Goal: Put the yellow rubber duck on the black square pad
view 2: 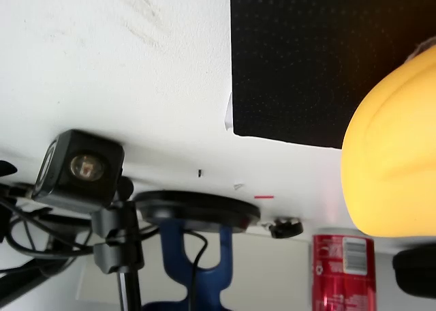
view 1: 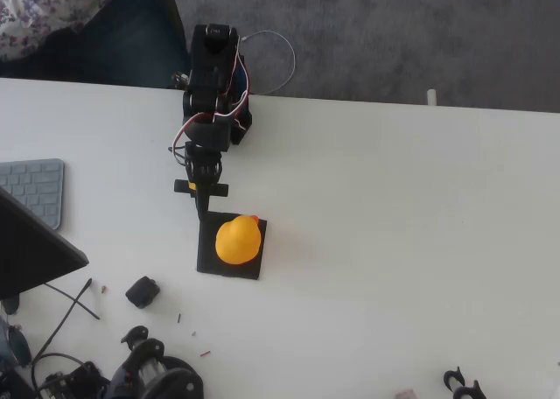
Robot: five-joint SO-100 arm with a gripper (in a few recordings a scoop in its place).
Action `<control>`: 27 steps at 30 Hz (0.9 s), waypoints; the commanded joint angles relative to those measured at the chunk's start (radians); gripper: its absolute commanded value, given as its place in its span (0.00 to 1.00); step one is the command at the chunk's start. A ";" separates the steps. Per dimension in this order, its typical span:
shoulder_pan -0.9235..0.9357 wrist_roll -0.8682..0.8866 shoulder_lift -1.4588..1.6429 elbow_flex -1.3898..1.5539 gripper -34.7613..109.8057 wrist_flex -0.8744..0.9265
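Observation:
The yellow rubber duck [view 1: 239, 241] sits on the black square pad [view 1: 210, 257], its orange beak tip toward the pad's far edge. My gripper [view 1: 203, 212] points down the overhead view and ends at the pad's upper left edge, just left of the duck and apart from it. Its fingers show as one narrow black tip, so it looks shut with nothing in it. In the wrist view the duck [view 2: 392, 154] bulges large at the right over the pad [view 2: 306, 58], and a dark finger part [view 2: 415, 273] sits in the bottom right corner.
A keyboard [view 1: 35, 189] and a dark screen edge [view 1: 35, 250] lie at the left. A small black lumpy part [view 1: 142, 291], cables and a black stand [view 1: 153, 368] crowd the lower left. A red can [view 2: 344, 270] stands near the table edge. White table spreads to the right.

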 commanded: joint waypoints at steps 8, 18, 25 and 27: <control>0.021 0.017 0.023 0.005 0.35 0.000; 0.025 0.094 0.023 0.003 0.35 0.003; 0.025 0.087 0.023 0.005 0.35 0.009; 0.025 0.084 0.023 0.014 0.35 0.009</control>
